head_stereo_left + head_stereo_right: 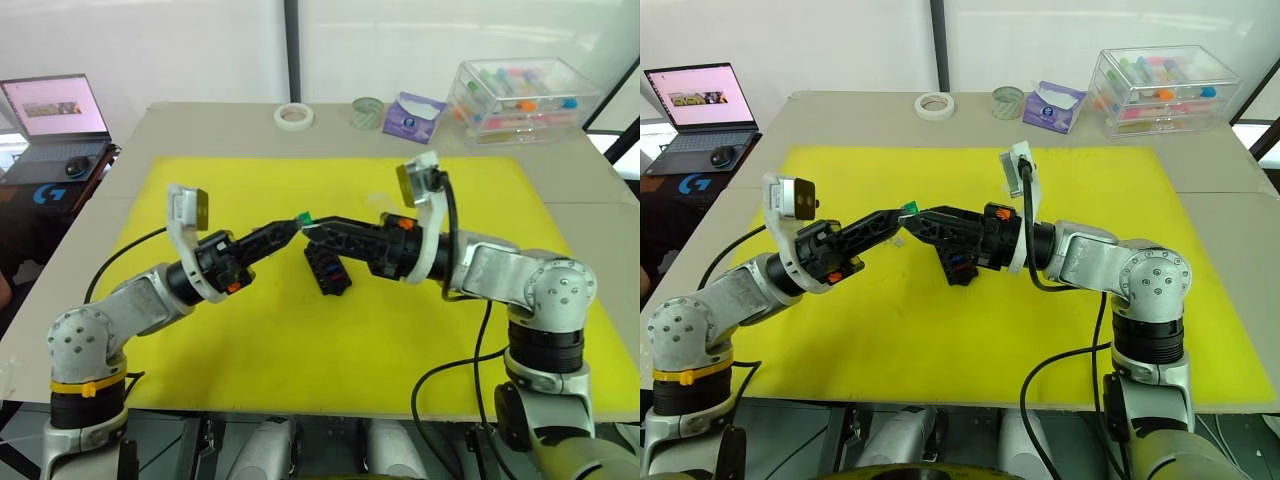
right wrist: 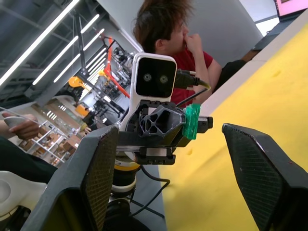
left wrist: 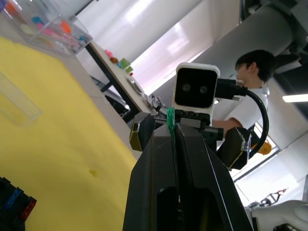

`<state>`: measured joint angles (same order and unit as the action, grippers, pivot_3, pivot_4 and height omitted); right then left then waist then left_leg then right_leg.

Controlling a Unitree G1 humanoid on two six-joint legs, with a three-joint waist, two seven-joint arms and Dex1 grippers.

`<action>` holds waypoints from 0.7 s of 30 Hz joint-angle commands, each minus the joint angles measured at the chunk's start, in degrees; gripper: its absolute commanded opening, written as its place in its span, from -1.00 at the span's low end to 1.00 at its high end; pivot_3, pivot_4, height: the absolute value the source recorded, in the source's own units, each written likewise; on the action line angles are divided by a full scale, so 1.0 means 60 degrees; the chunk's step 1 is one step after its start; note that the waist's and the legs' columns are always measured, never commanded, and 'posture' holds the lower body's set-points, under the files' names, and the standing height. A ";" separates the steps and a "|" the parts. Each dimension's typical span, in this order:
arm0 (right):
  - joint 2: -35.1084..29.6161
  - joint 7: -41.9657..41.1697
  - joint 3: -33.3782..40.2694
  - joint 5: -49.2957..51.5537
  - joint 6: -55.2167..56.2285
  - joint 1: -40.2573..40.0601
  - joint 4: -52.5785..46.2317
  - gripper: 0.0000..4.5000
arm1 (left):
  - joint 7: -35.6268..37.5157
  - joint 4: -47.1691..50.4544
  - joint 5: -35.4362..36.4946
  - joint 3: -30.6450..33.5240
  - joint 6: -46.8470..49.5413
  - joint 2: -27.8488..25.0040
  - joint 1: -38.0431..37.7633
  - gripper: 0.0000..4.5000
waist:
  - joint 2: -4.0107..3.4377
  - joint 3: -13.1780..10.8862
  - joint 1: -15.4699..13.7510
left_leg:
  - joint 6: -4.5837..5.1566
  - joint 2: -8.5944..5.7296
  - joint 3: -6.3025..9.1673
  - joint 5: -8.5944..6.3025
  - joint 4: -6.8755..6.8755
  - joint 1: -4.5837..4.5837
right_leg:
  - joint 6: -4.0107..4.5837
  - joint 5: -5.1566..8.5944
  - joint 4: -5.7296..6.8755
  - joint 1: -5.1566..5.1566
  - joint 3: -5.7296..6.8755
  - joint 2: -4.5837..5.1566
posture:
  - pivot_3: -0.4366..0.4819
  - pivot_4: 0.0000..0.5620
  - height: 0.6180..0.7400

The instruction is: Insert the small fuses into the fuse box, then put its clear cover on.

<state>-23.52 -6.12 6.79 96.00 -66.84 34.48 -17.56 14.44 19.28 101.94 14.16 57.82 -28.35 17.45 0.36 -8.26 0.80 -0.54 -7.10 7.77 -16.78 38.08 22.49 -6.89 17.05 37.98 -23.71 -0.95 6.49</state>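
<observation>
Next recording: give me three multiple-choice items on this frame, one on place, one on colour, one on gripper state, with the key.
1. Where does the small black slotted fuse box sit?
A. on the yellow mat
B. on the laptop
C. inside the clear drawer box

2. What colour is the tiny plastic fuse pinched by the left gripper?
A. red
B. green
C. purple

3. How is the right gripper?
A. shut on the fuse box
B. shut on tape
C. open

Key: 1 A, it rests on the yellow mat. 2 B, green shows at the shut fingertips. 3 C, the right wrist view shows the fingers spread.

I log one green fuse raised above the yellow mat, and the black fuse box lying below it, some coloured fuses seated.
</observation>
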 commanded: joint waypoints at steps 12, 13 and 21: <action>-0.0531 0.0049 -0.0598 0.0520 0.0784 0.0110 -0.0320 -0.98 | -0.0098 0.0391 0.0497 -0.0417 -0.0674 -0.0263 0.0034 -1.00 | 0.0000 0.0000 0.0001 | 0.0000 0.0002 0.0000 0.0000 -0.0004 0.0000 | 0.0000 0.0000 -0.0003 -0.0001 -0.0001 -0.0001 | -0.05 -0.47 1.00; -0.0549 0.0036 -0.0616 0.0520 0.0808 0.0119 -0.0304 -0.98 | -0.0095 0.0374 0.0493 -0.0438 -0.0690 -0.0273 0.0048 -1.00 | 0.0000 0.0000 0.0000 | 0.0000 0.0002 0.0000 0.0000 -0.0004 0.0000 | 0.0000 0.0000 -0.0003 -0.0001 -0.0001 -0.0001 | -0.05 -0.47 1.00; -0.0787 -0.0029 -0.0688 0.0628 0.0947 0.0191 -0.0181 -0.98 | 0.0085 0.0358 0.0198 -0.0497 -0.0640 -0.0501 0.0010 -1.00 | -0.0001 -0.0001 -0.0001 | 0.0001 0.0002 0.0000 0.0000 -0.0005 0.0000 | 0.0000 0.0000 -0.0007 0.0000 -0.0001 -0.0002 | -0.05 -0.47 1.00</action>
<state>-27.98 -5.50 2.53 98.16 -61.79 34.47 -17.57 14.59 20.21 103.41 11.52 54.20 -30.77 17.38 0.36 -8.26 0.80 -0.54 -7.09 7.77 -16.78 38.06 22.49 -6.89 17.05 37.94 -23.71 -0.96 6.47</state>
